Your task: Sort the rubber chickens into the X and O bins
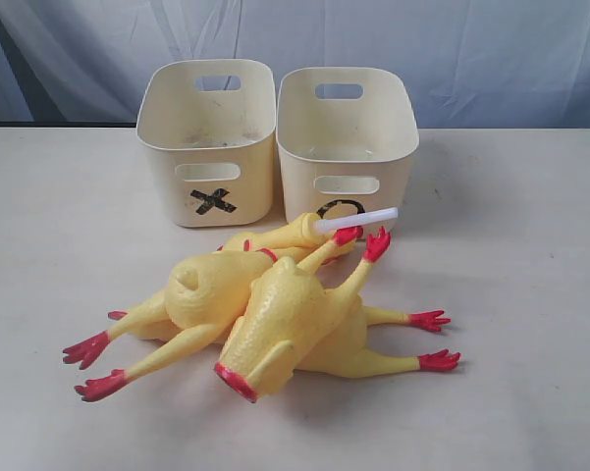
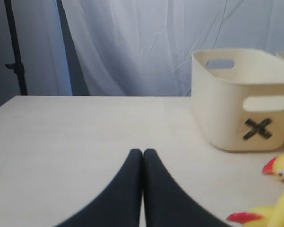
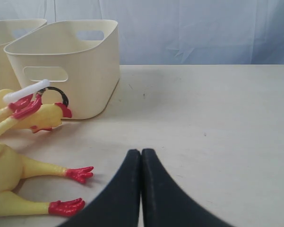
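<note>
Several yellow rubber chickens [image 1: 275, 314] with red feet lie heaped on the table in front of two cream bins. The slim one with a white tube [image 1: 358, 219] at its mouth lies at the back of the heap. The X bin [image 1: 208, 142] stands on the left, the O bin [image 1: 346, 147] on the right, its mark partly hidden by the tube. Neither gripper shows in the exterior view. My left gripper [image 2: 142, 152] is shut and empty over bare table, left of the X bin [image 2: 245, 99]. My right gripper [image 3: 141, 152] is shut and empty, right of the chicken feet [image 3: 79, 174].
A pale table [image 1: 510, 294] carries everything, with a wrinkled light curtain [image 1: 452, 49] behind it. A dark stand [image 2: 14, 47] rises at the far left in the left wrist view.
</note>
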Tool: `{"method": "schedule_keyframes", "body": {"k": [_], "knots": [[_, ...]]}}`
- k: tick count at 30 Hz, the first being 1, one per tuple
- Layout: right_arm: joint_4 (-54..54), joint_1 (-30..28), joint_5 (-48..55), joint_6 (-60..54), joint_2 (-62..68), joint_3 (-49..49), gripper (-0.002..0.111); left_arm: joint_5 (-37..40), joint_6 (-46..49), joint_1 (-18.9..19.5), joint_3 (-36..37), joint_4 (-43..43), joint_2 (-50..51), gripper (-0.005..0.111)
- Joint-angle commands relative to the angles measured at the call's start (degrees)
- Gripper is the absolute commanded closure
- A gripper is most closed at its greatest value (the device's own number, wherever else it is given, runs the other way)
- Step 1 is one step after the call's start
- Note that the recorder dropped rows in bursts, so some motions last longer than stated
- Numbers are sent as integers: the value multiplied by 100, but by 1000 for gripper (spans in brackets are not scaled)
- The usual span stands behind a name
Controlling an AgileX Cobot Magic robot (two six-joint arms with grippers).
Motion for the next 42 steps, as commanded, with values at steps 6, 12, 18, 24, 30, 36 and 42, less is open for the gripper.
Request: {"method": "schedule_keyframes", "body": {"k": [6,12,18,24,30,36,42], "knots": [[8,-31,-43,0,-35,13,109,-613,-62,-1,21,-1949,-35,106],[8,-31,-43,0,-35,13,109,-1230,-199,-1,21,-2133,-35,106],[8,-31,-43,0,-35,13,109,-1463,-1611,-1,21,-3539,-35,106],[8,-31,-43,0,-35,13,109,-1212,-2010,-1,-41,-3823,-35,106],[8,-31,-43,0,-35,13,109,-383,-1961,-1,-661,-2872,-35,106],[8,-31,-43,0,-35,13,109,121,-1944,-1,-1193,-2172,-35,106],[8,-31,-43,0,-35,13,109,743,-784,-1,-1590,-2331,529,106]]}}
